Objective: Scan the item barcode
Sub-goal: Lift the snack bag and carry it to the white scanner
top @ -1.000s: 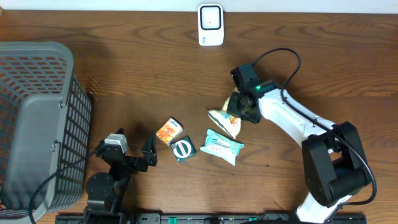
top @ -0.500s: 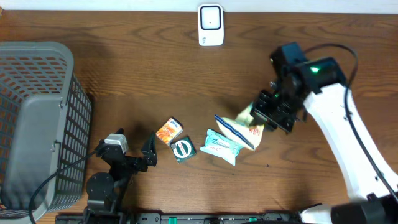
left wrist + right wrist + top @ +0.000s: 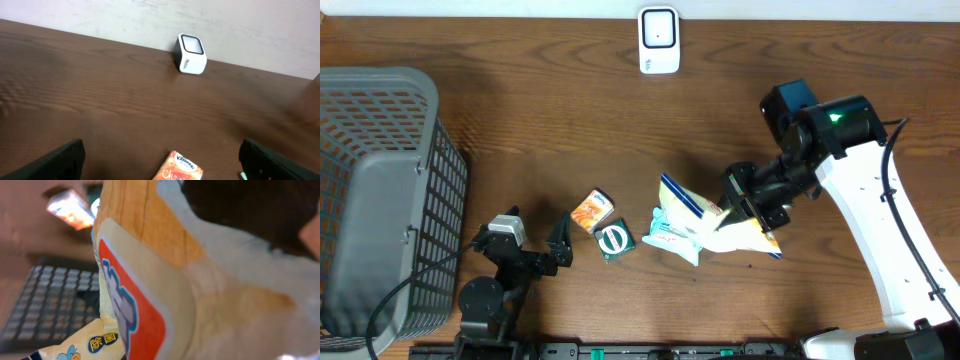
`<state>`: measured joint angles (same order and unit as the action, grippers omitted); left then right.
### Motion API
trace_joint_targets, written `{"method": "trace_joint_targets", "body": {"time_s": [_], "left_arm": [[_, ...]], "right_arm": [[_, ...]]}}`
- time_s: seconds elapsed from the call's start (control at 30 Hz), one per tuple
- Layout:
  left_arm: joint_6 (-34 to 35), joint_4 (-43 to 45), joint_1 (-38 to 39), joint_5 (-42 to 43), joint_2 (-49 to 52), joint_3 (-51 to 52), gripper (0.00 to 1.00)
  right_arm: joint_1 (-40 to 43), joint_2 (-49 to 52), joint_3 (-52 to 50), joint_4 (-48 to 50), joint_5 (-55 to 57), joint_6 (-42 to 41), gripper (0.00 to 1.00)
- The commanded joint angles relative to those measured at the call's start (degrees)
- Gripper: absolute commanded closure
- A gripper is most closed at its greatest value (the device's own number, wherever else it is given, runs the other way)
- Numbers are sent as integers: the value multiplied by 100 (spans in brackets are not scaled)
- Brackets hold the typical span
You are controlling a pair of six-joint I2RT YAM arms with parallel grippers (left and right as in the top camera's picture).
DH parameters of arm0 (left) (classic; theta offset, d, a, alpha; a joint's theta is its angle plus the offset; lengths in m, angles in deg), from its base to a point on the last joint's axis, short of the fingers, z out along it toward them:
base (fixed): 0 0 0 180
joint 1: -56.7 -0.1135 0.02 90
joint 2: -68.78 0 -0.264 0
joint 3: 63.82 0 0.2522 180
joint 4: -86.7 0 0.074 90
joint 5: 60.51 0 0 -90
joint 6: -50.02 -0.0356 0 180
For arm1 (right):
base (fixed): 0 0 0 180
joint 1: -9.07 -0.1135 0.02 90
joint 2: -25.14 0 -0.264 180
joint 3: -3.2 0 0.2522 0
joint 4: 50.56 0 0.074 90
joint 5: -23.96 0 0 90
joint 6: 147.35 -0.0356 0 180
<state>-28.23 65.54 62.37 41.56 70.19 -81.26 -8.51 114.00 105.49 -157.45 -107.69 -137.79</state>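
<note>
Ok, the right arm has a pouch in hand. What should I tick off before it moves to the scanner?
1. Right end effector shut on the yellow and white plastic pouch: ok.
2. Pouch clear of the teal wipes pack: cannot tell; they overlap from overhead.
3. Barcode turned toward the white box-shaped barcode scanner: cannot tell; no barcode shows in any view.
4. Route to the scanner over bare brown wooden table: ok.
5. Left end effector open, holding nothing and held above the table, away from that route: ok.
</note>
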Motion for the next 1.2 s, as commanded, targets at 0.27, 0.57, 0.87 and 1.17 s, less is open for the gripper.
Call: {"method": "trace_joint_targets", "body": {"time_s": [0.27, 0.57, 0.87, 1.17], "left_arm": [[-94, -153, -13, 31, -4, 90, 2], [-96, -153, -13, 33, -4, 90, 2], [-96, -155, -13, 33, -4, 90, 2], [-96, -153, -13, 33, -4, 90, 2]], "right_arm": [[160, -44, 37, 616, -938, -376, 99], [175, -42, 37, 612, -1137, -350, 99], [175, -42, 37, 612, -1145, -328, 99], [181, -42, 37, 619, -1228, -330, 99]]}}
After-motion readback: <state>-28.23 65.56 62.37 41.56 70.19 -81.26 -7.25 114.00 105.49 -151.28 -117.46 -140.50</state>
